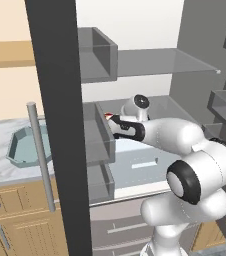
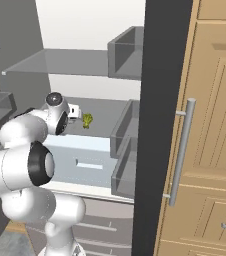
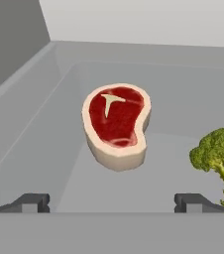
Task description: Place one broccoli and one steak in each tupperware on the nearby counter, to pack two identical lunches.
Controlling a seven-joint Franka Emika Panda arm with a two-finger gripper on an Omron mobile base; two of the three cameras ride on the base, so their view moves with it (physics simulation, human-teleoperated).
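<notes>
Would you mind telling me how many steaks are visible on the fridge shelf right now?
1. The steak lies on the grey fridge shelf, ahead of the open hand, left of the broccoli. Others may be hidden.

Open fridge beside wooden cabinets

The dark fridge door (image 1: 57, 125) stands open, its long metal handle (image 1: 41, 157) upright. Grey door bins (image 1: 99, 135) line its inner side, a glass shelf (image 1: 160, 62) spans the interior, and a tall wooden cabinet (image 2: 217, 125) stands alongside.

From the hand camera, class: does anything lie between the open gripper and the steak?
Nothing visible does. The steak lies on bare grey shelf floor ahead of the open gripper; the broccoli stands off to one side, apart from it.
</notes>
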